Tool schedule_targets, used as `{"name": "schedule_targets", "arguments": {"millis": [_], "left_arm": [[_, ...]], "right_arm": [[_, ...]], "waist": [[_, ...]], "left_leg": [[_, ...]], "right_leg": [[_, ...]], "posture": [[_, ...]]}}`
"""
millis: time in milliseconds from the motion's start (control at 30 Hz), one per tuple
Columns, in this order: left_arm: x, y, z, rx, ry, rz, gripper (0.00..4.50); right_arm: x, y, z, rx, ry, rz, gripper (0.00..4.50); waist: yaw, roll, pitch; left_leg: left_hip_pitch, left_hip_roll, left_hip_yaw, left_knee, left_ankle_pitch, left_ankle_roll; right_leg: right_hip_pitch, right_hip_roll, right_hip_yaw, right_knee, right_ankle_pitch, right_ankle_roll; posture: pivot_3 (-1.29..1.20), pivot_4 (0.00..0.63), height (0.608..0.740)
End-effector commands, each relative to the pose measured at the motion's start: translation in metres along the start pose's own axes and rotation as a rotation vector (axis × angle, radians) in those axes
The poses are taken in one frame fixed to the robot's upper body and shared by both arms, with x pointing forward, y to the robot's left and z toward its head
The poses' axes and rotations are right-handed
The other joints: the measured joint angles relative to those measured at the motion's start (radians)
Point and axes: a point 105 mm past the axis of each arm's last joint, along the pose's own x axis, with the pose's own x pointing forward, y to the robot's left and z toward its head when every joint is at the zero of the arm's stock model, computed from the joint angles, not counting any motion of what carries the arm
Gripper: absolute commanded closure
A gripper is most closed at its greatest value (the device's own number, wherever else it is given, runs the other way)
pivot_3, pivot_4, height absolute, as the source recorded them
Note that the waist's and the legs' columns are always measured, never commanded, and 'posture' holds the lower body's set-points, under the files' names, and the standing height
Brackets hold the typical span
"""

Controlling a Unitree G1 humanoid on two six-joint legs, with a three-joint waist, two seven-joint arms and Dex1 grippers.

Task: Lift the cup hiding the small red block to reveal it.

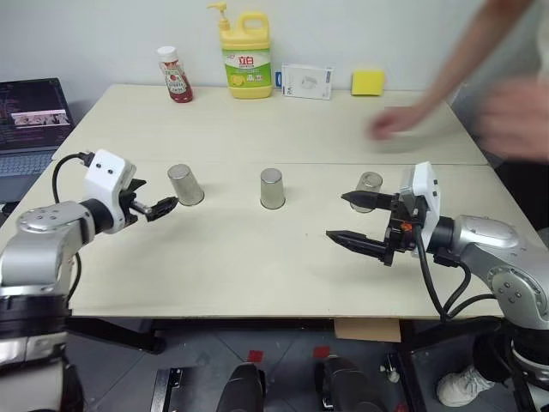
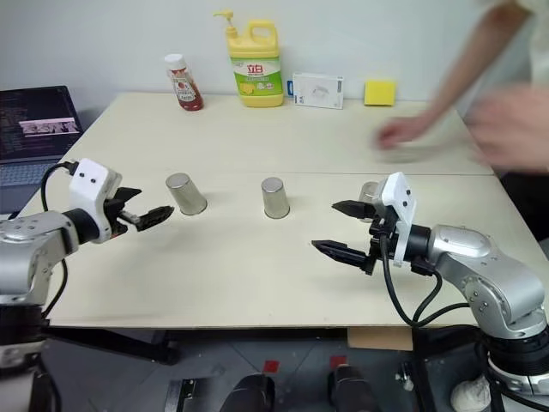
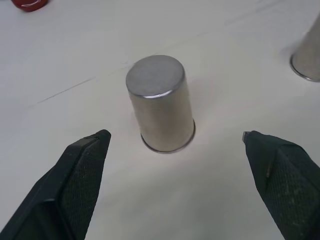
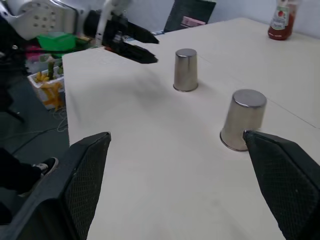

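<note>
Cups stand upside down in a row across the worktop. Nearest, left gripper hovers with jaws wide and empty by the left cup; a skewed closing could topple it. Right gripper gapes empty beside the right cup. The left wrist view shows the left cup centred between the fingers; the head views add a person's hand farther back.

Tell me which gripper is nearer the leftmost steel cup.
Left. The left gripper, open, sits just short of the leftmost cup; the right gripper, open, is across the table by the rightmost cup.
</note>
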Motion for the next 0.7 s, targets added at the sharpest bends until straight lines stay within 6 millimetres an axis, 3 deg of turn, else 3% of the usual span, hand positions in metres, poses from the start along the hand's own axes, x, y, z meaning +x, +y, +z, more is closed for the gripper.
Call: {"name": "schedule_targets", "arguments": {"millis": [33,233,367,700], "left_arm": [[0.014,-0.002,0.006,0.022,-0.02,-0.015,0.0],[0.035,0.013,0.009,-0.022,-0.029,0.073,0.0],[0.045,0.012,0.015,-0.023,-0.044,0.08,0.0],[0.069,0.014,0.007,-0.125,-0.011,0.12,0.0]], "right_arm": [[0.004,0.004,0.01,-0.038,-0.024,0.039,0.0],[0.006,0.005,0.01,-0.045,-0.017,0.06,0.0],[0.005,0.004,0.009,-0.048,-0.013,0.058,0.0],[0.005,0.002,0.01,-0.055,-0.011,0.052,0.0]], "waist": [[0.0,0.0,0.0],[-0.001,0.0,0.0],[-0.001,0.0,0.0],[-0.002,0.0,0.0]], "left_leg": [[0.0,0.0,0.0,0.0,0.0,0.0],[0.0,0.0,0.0,0.0,0.0,0.0],[0.0,-0.001,-0.001,0.0,0.0,0.0],[-0.001,-0.001,-0.001,0.0,0.0,0.0]], "right_leg": [[0.0,-0.001,0.0,0.0,0.0,0.0],[-0.001,-0.001,0.0,0.0,0.0,0.0],[-0.001,0.0,0.0,0.001,0.0,0.0],[-0.001,-0.001,-0.001,0.001,0.0,0.0]], "posture": [[0.0,0.15,0.74],[0.0,0.15,0.74],[0.0,0.15,0.74],[0.0,0.15,0.74]]}}
